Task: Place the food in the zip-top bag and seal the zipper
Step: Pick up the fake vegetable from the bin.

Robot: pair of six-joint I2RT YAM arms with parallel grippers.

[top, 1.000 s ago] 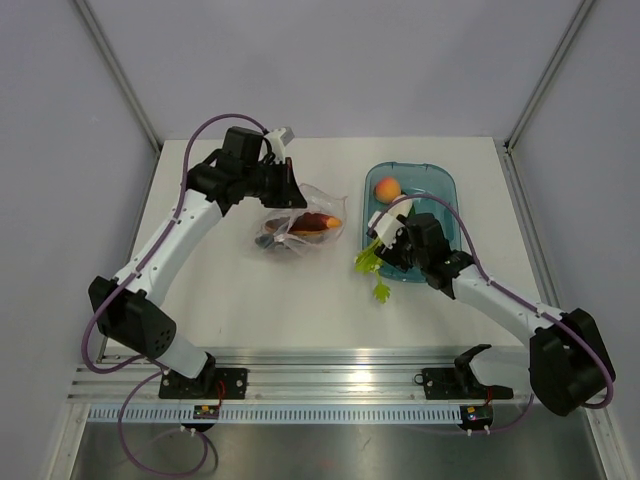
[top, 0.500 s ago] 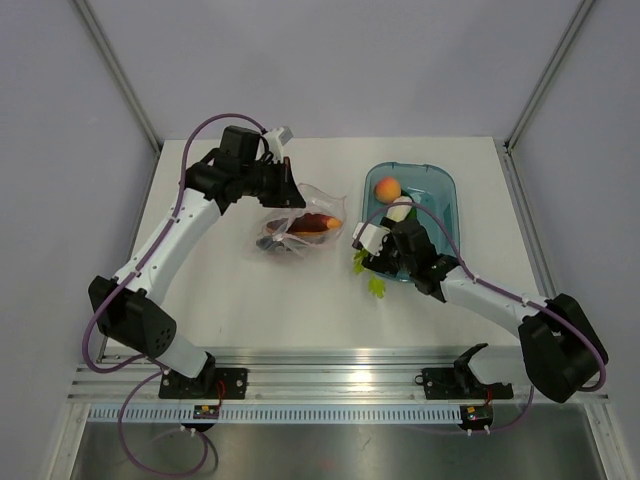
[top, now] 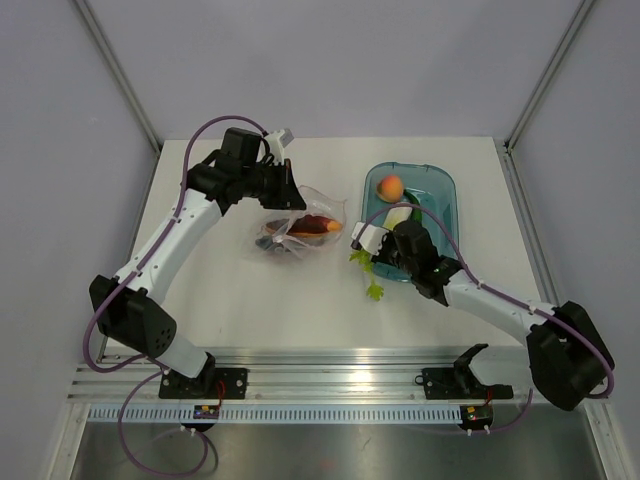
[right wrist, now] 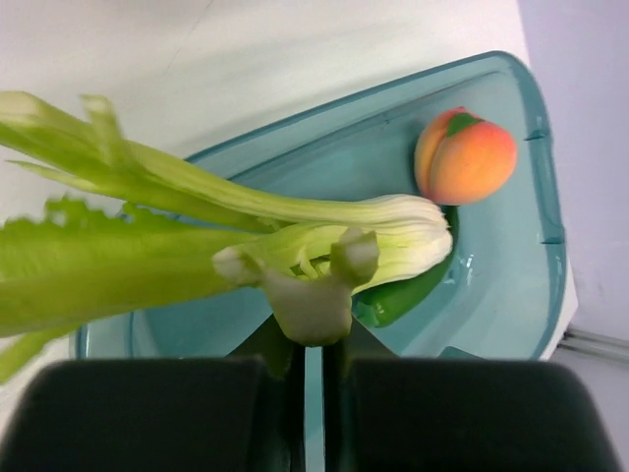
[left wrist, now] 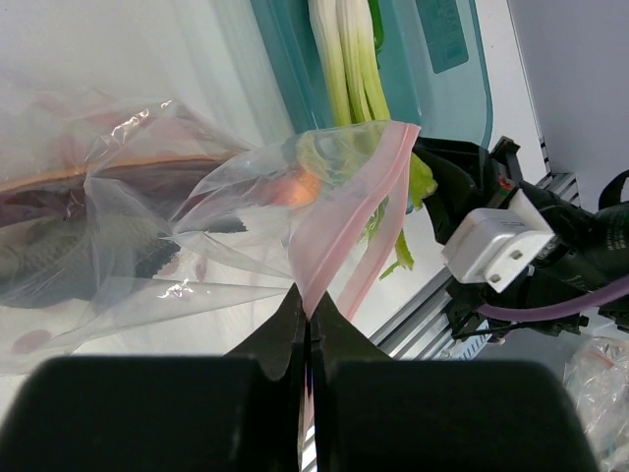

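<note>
The clear zip-top bag (top: 300, 232) lies at mid-table with an orange-and-red wedge (top: 322, 223) and dark pieces inside. My left gripper (top: 290, 197) is shut on the bag's pinkish-red zipper (left wrist: 354, 206) and holds the mouth up; its tips (left wrist: 307, 313) pinch the strip. In the right wrist view my right gripper (right wrist: 307, 344) is shut on one of the light green stalks (right wrist: 246, 211), away from their pale base. Their leafy ends (top: 368, 272) hang over the tray's left edge. The round peach (right wrist: 465, 157) and the dark green chili (right wrist: 403, 295) lie in the teal tray (right wrist: 491, 285).
The teal tray (top: 440, 190) stands right of the bag, near the table's right edge. Grey walls enclose the table at the back and sides. The aluminium rail (top: 330, 385) with both arm bases runs along the near edge.
My right gripper has shut on one of the stalks, after standing open over them. The stalks have shifted slightly left. The left gripper and the bag have not moved.
</note>
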